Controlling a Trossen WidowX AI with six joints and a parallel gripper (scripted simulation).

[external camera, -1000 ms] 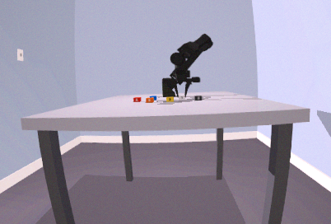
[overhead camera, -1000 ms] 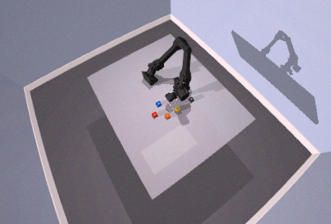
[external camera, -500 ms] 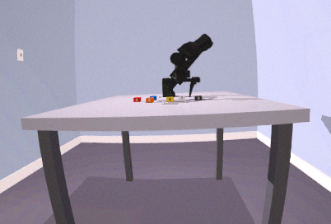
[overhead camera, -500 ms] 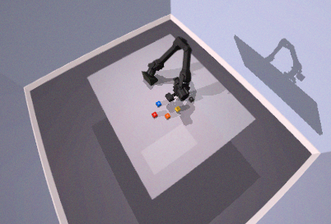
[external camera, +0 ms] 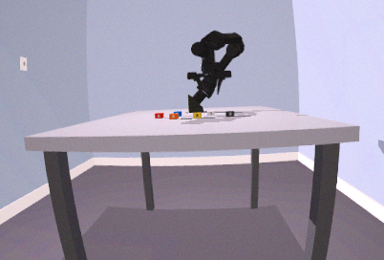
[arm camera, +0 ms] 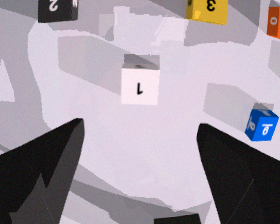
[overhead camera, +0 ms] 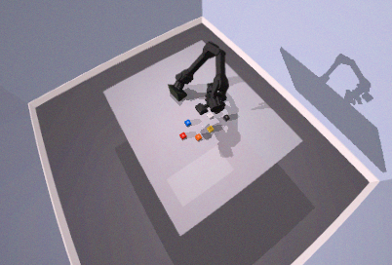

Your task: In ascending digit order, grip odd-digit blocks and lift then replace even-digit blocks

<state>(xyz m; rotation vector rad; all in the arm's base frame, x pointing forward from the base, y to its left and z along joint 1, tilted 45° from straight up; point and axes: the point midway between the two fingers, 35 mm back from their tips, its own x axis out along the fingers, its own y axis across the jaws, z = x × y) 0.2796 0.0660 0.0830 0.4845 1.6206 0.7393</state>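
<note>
My gripper is open and empty, raised above the table. The white block shows 1 and sits on the table, beyond the fingertips in the wrist view. The black block shows 2. The yellow block shows 3. The blue block shows an underlined digit, apparently 6. The orange block is cut off in the wrist view. The red block has an unreadable digit.
The blocks stand apart on the pale table. The arm's base stands behind them. Shadows of the arm fall across the table around the white, black and yellow blocks.
</note>
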